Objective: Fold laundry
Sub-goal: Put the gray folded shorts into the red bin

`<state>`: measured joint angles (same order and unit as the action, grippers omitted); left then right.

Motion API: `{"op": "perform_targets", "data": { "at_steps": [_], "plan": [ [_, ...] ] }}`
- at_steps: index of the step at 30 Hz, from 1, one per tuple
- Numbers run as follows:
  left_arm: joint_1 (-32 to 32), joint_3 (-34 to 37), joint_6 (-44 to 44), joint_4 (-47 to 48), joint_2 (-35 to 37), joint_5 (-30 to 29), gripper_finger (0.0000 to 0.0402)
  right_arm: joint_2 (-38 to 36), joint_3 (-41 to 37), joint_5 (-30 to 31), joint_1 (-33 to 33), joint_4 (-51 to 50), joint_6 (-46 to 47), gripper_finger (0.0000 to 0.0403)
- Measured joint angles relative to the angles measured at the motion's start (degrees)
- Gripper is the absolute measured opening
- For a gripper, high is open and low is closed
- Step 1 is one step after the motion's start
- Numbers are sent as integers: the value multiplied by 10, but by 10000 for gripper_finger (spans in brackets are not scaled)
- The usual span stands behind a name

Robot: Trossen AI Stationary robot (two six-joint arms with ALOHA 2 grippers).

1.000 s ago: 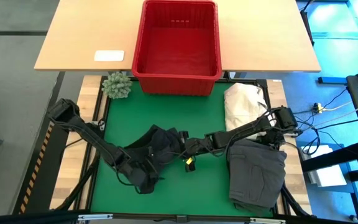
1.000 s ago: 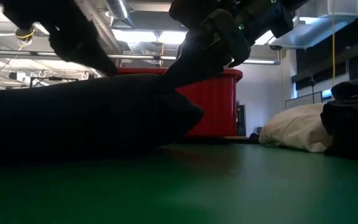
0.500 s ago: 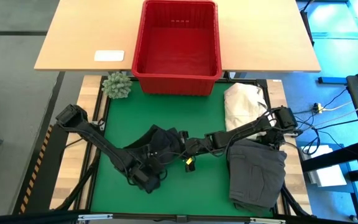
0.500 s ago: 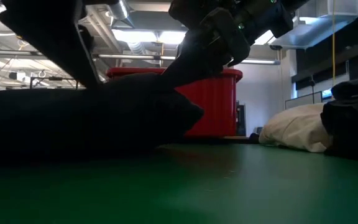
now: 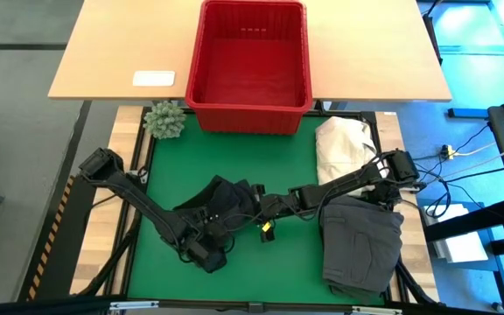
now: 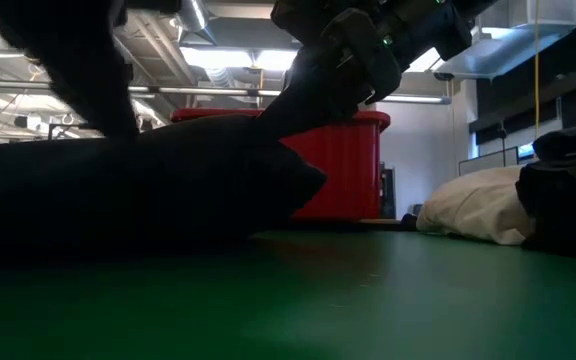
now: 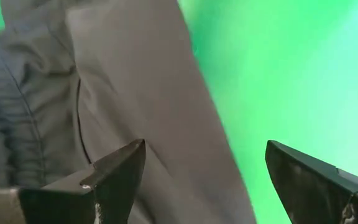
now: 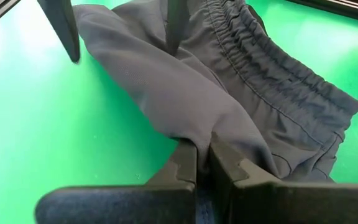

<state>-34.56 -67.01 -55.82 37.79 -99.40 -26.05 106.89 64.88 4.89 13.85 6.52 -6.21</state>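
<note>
At the near right of the green mat, a folded dark grey garment is lying flat, apart from both arms. Near the mat's centre, the left gripper is hovering at the near edge of a crumpled dark shorts-like garment with an elastic waistband, its fingers standing wide apart with one over the cloth and the other over bare mat, holding nothing. Just to the right, the right gripper is pinching the right edge of the same garment, its fingers pressed together on a fold of the fabric and lifting that edge slightly off the mat. Farther right, a cream-white cloth heap is resting beside the right arm. At the far left corner of the mat, a small green plant-like object is sitting. Beyond the mat, a red plastic basket is standing on a light wooden table, where a small white card is also lying.
</note>
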Motion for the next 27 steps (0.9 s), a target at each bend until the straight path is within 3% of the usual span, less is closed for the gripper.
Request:
{"op": "perform_targets", "data": {
  "at_steps": [9,16,21,27],
  "plan": [
    [15,0,-35,12,-81,29,324,0,0,-15,0,-1,4,9],
    [33,0,-69,70,-82,29,305,0,0,-28,0,-3,4,9],
    [36,0,-68,112,-81,27,227,0,0,-44,0,-8,4,9],
    [30,0,-50,144,-81,27,70,0,0,-45,0,-21,4,9]
  ]
}}
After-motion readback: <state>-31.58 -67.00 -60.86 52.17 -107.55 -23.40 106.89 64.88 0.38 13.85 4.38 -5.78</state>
